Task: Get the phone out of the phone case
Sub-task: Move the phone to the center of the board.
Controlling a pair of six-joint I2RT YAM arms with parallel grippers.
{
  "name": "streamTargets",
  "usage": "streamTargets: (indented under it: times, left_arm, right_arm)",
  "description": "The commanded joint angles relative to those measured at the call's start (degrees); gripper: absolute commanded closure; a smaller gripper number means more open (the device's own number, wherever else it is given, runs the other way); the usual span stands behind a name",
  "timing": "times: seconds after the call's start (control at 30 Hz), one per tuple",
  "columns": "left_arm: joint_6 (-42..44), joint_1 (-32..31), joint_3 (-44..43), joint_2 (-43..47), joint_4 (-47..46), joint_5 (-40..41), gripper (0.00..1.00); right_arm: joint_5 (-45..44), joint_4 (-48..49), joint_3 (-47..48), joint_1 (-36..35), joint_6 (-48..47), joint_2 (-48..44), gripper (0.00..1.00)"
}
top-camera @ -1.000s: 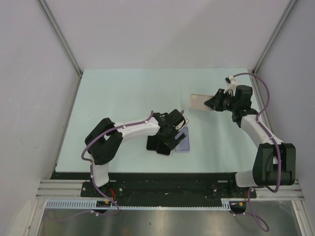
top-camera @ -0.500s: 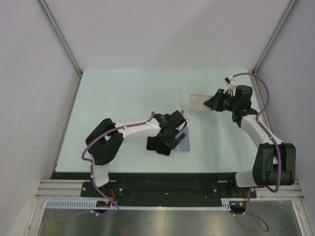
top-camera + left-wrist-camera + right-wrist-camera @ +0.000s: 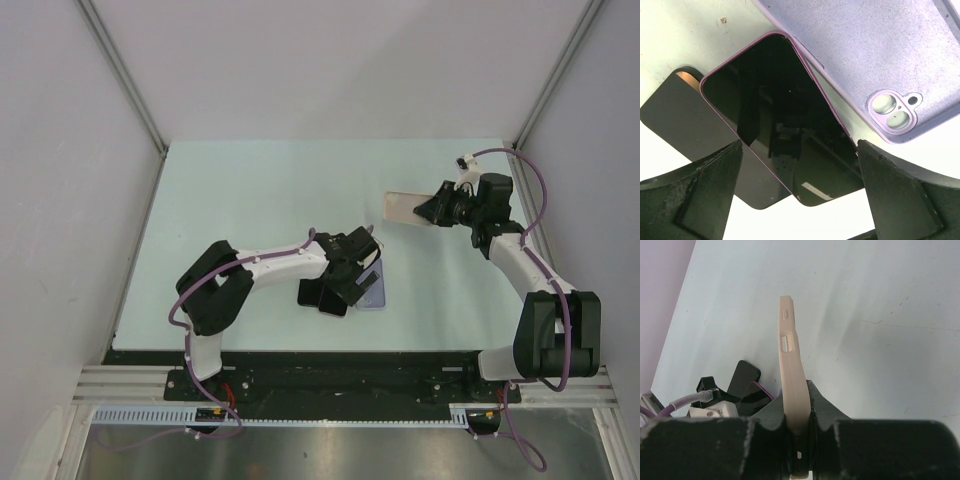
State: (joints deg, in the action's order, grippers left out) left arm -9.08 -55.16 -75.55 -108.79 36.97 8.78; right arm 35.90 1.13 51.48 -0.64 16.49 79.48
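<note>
Noting phone [image 3: 782, 120] flat at 6 o'clock on the table [image 3: 250, 190], lilac case [image 3: 375, 297] at its 3 o'clock: rigid, slick glass, probably best pinched across its long edges, which the left gripper [image 3: 800, 145] straddles, spread apart; right gripper [image 3: 797, 407] clamps a flexible-looking beige case [image 3: 790, 350] at 2 o'clock.

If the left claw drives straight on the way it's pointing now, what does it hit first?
The left claw would likely meet the pink-rimmed phone first; it shows between the open fingers, partly atop a black phone. Lavender case sits aside. Depth unclear.
</note>
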Motion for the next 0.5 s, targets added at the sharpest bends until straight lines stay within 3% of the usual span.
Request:
streamTargets:
  times: [0.0,0.47]
  left_arm:
    - [-1.5,-0.7,-2.1,-0.6,-0.3,-0.9,0.0]
    - [-1.1,-1.4,-1.7,-1.9,0.1,1.2,0.0]
  right_arm:
    - [1.1,2.0,1.0,-0.1,0.5,-1.0,1.0]
    - [1.7,1.8,1.0,-0.1,0.6,-1.1,1.0]
